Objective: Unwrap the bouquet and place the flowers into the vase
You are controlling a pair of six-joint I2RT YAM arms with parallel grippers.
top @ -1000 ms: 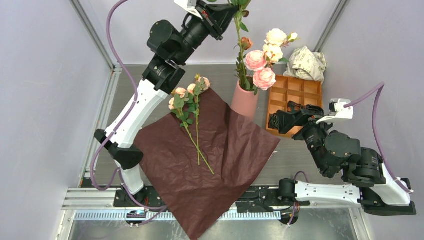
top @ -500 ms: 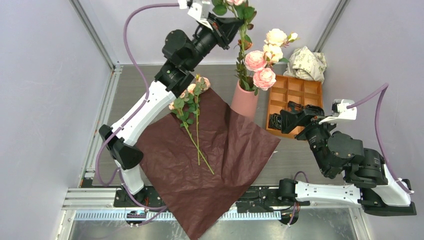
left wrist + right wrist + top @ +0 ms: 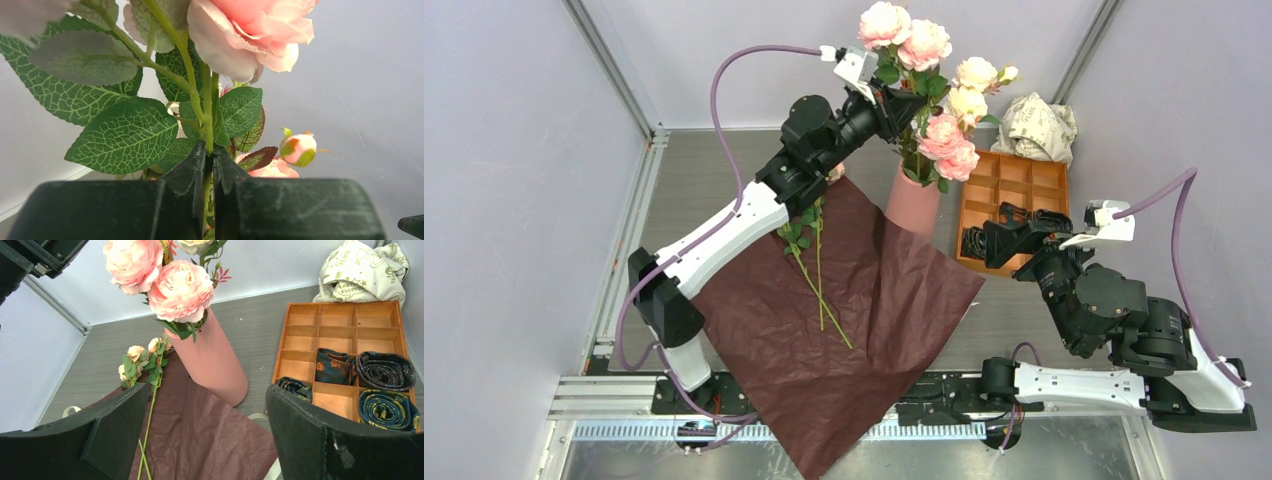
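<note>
Roses [image 3: 954, 148] stand in your one pink vase [image 3: 912, 208], upper centre of the overhead view; the left gripper [image 3: 210, 152] pinches one more stem [image 3: 208, 117] above it. Two stems [image 3: 816, 270] lie on the red paper [image 3: 864, 330], lower left. The tray [image 3: 302, 337] at right holds rolled cloths [image 3: 385, 371]; your right gripper [image 3: 207, 390] is spread wide.

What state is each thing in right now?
Matte pink cylinder vase, upright, holding pink blooms.
Left hand, shut on a green-stemmed pink rose above the vase.
Right hand, open, empty.
Dark red crinkled paper, unwrapped, spread flat.
Small peach roses on thin stems, lying on the paper.
Orange compartment tray, partly filled with rolled dark fabric.
White printed paper ball, crumpled.
</note>
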